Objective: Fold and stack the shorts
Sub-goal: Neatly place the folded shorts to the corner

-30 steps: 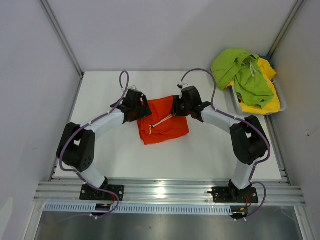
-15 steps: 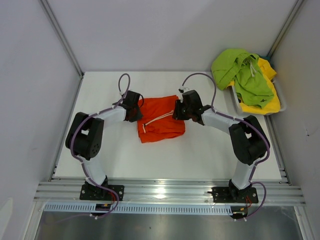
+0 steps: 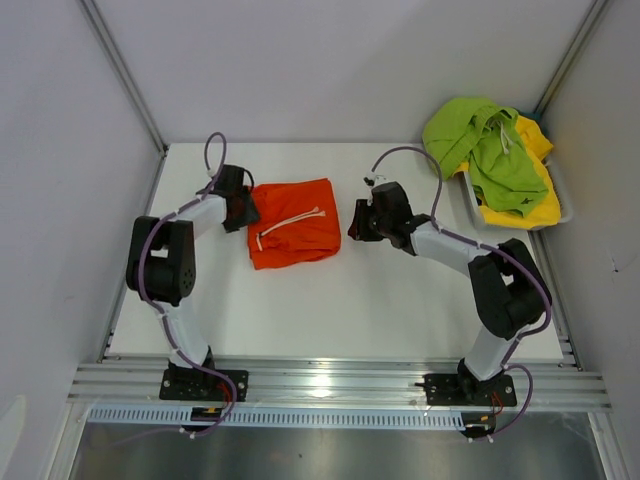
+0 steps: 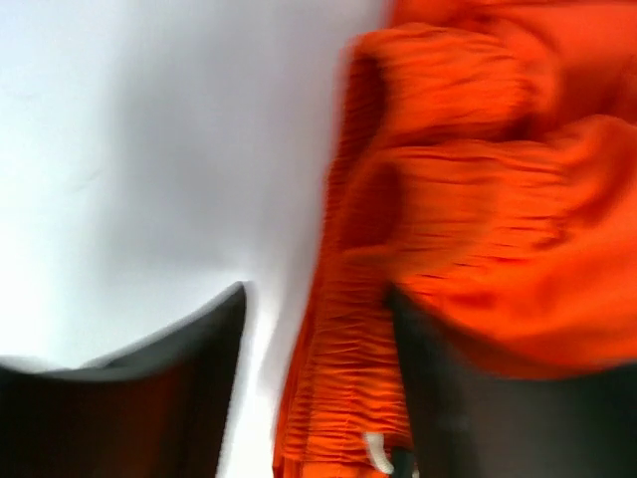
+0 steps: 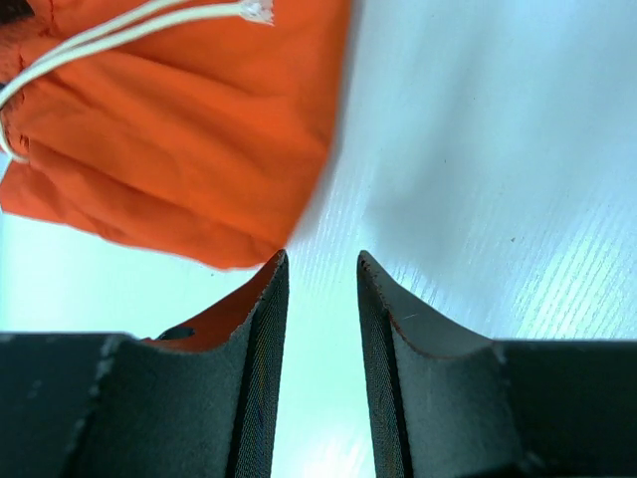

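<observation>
White table [image 3: 400, 300]: left tool [image 4: 317, 299], blurred, gapes around the orange shorts [image 4: 478, 199]; right tool [image 5: 320, 264] narrowly parted.

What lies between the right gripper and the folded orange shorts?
Only bare white table: the top view shows a narrow clear strip between the right gripper and the folded orange fabric shorts; nothing rests there.

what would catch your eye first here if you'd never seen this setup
The orange shorts, a bright folded block left of centre on the white table, white drawstring across the top. Then the heap of lime green shorts over yellow shorts in the tray at the far right corner. The left arm's fingers sit at the orange shorts' left edge; the right arm's fingers stand clear opposite.
</observation>
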`<act>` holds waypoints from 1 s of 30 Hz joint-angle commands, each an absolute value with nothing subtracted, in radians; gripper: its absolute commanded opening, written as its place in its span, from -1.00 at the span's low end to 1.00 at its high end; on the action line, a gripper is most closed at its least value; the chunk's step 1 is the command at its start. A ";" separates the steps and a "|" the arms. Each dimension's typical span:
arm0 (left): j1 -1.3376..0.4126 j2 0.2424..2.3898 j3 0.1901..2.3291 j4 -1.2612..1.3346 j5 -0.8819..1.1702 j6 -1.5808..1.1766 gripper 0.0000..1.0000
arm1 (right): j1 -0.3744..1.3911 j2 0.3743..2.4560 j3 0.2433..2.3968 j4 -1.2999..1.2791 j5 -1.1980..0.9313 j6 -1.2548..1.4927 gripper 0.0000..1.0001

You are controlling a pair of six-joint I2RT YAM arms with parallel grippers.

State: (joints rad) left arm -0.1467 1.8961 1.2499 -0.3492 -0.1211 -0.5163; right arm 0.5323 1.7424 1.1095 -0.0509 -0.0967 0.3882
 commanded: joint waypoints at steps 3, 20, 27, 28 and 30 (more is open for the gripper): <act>-0.086 1.783 1.249 -0.431 -0.253 -0.526 0.53 | 0.528 1.652 1.089 -0.023 -0.098 0.380 -0.29; -0.417 1.586 1.170 -0.506 -0.350 -0.693 0.56 | 0.512 1.580 1.049 -0.011 -0.132 0.410 -0.28; -0.440 1.738 1.261 -0.482 -0.361 -0.715 0.55 | 0.509 1.542 1.042 -0.021 -0.127 0.393 -0.28; -0.440 1.758 1.278 -0.483 -0.356 -0.715 0.54 | 0.508 1.534 1.037 -0.025 -0.126 0.391 -0.28; -0.440 1.816 1.290 -0.489 -0.342 -0.713 0.53 | 0.497 1.519 1.031 -0.026 -0.129 0.388 -0.27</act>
State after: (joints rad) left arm -0.4343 1.7691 1.2293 -0.5003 -0.3370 -0.6903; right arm 0.5121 1.5837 1.0382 -0.0452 -0.1223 0.3992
